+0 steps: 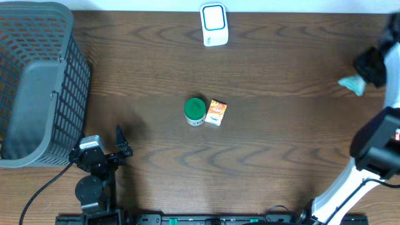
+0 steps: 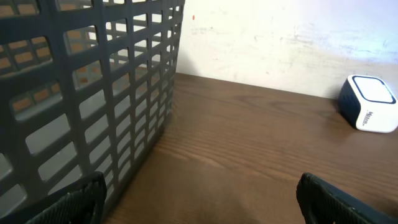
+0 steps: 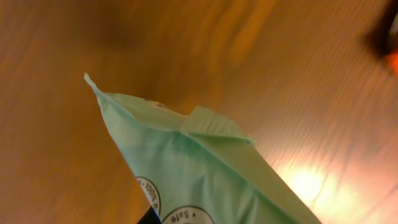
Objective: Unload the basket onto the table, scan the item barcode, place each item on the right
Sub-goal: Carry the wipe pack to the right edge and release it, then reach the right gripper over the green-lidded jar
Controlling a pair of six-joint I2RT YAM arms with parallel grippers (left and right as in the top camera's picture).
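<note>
Jaws of your right gripper [image 1: 367,69] stand almost shut, pinched on the pale green packet [image 1: 351,83] at the far right side of the table [image 1: 281,156]; from overhead you see only a corner of the packet poking out to the left of the dark fingers; in the right wrist view the packet [image 3: 205,174] fills the lower middle of the frame, one sealed corner pointing up and to the left, a folded flap along its upper edge, small round printed marks near the bottom, and the wood behind it out of focus. The scanner [image 1: 214,24], white with a blue-rimmed face, sits at the back edge of the table near the centre, well apart from the packet. Your left gripper [image 1: 123,142] is at the front left, just beside the grey basket [image 1: 37,94]; its jaws are spread wide with nothing between them; its fingertips [image 2: 68,202] frame the bottom corners of the left wrist view, basket wall on the left and scanner on the right. A green-lidded jar [image 1: 195,110] and a small orange box [image 1: 216,113] stand touching in the middle of the table.
</note>
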